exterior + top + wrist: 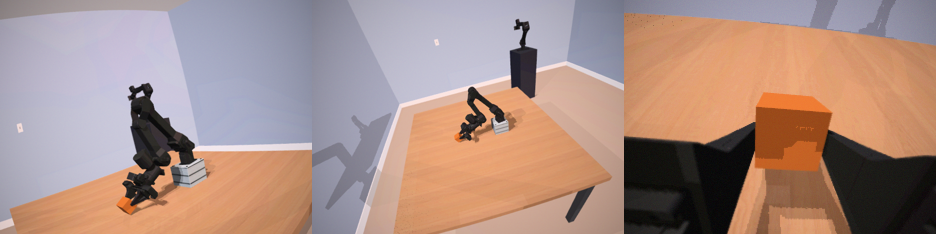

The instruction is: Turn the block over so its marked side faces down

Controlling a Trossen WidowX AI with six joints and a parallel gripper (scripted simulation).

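Note:
An orange block is tilted on the wooden table, with a lower edge at or just above the surface. My gripper is shut on the block, with one black finger on each side of it. The arm leans low and reaches out from its base toward the block. No mark on the block shows clearly in any view.
The arm's grey base box stands on the table to the right of the block. A dark pedestal with a camera arm stands on the floor behind the table's far corner.

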